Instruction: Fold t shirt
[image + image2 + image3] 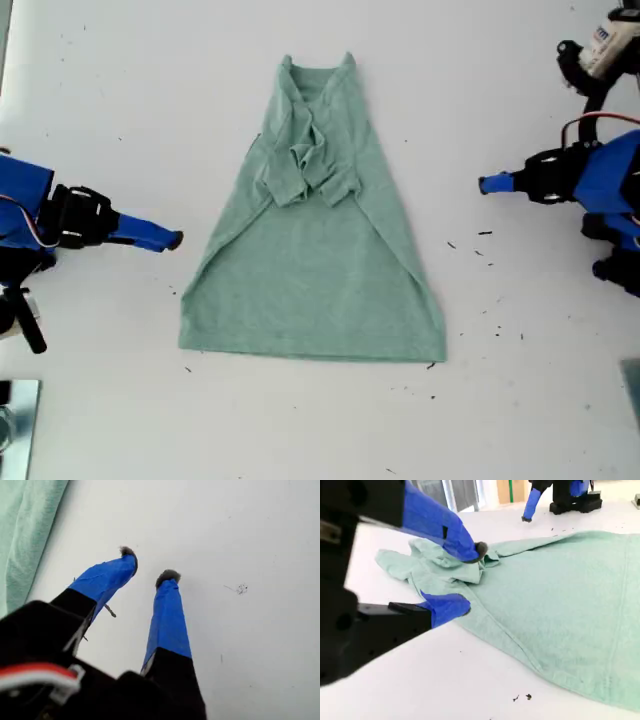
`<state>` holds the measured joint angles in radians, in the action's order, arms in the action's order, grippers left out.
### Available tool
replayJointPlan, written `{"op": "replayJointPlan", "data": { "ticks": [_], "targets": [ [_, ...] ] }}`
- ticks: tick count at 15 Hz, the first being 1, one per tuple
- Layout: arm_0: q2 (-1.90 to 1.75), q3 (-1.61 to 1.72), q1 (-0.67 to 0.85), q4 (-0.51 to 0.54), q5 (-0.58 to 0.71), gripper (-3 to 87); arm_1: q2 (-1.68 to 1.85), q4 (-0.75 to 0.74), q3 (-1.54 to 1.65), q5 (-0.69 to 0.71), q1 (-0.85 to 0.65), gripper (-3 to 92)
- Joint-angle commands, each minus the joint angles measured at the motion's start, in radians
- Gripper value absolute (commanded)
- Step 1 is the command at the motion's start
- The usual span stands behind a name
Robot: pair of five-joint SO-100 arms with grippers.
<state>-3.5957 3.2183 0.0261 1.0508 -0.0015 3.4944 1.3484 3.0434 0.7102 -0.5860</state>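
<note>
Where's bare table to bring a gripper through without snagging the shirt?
Bare table runs below the hem of the t shirt. There is also room on both flanks, between the cloth and my first gripper and between it and my second gripper. It is crowded at the bunched sleeves under the collar.

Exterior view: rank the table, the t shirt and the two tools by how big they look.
1. table
2. t shirt
3. my second tool and my first tool: both small, too alike to rank.
</note>
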Motion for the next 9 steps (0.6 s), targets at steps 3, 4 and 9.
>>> {"op": "replayJointPlan", "data": {
  "ticks": [3, 4, 9],
  "targets": [
    [-0.008, 0.011, -0.014, -0.002, 0.003, 13.2, 0.005, 0.002, 0.057, 0.005, -0.005, 11.5],
    [-0.008, 0.011, -0.014, -0.002, 0.003, 13.2, 0.005, 0.002, 0.057, 0.005, -0.005, 11.5],
    [-0.008, 0.009, 0.003, -0.002, -0.005, 21.0, 0.005, 0.002, 0.057, -0.043, 0.051, 11.5]
  ]
}}
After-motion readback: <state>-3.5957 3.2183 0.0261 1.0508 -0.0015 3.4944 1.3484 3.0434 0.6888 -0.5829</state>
